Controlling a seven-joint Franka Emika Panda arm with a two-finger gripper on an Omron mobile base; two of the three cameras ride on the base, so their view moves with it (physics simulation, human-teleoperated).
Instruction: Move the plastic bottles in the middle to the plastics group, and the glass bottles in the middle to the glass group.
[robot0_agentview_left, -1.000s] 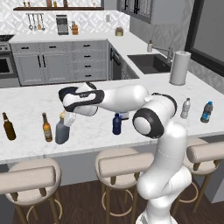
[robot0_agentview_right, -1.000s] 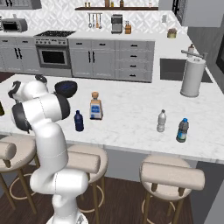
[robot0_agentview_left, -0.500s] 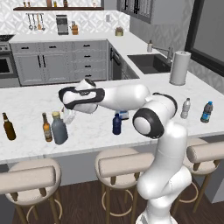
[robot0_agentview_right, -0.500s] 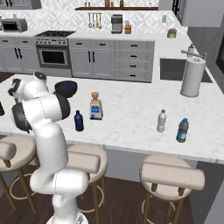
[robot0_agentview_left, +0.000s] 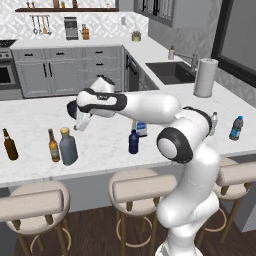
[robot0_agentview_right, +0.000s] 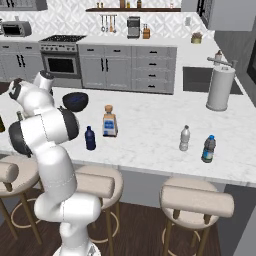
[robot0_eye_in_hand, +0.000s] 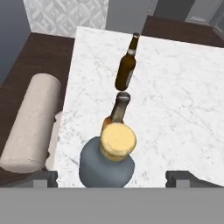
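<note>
Fingers (robot0_eye_in_hand: 112, 177) spread wide, empty, above squat grey-blue bottle (robot0_eye_in_hand: 106, 162) standing on table (robot0_eye_in_hand: 183, 109) touching or just beside labelled beer bottle (robot0_eye_in_hand: 116, 114). Judgement: placement done; lift straight up, avoid clipping tan cap, then go for cork-stoppered bottle (robot0_agentview_left: 141, 128)

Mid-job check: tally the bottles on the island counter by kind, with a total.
Brown beer bottles: 2
Squat grey-blue bottle, tan cap: 1
Dark navy bottle: 1
Squarish pale bottle, cork stopper: 1
Small water bottles: 2
Total: 7
</note>
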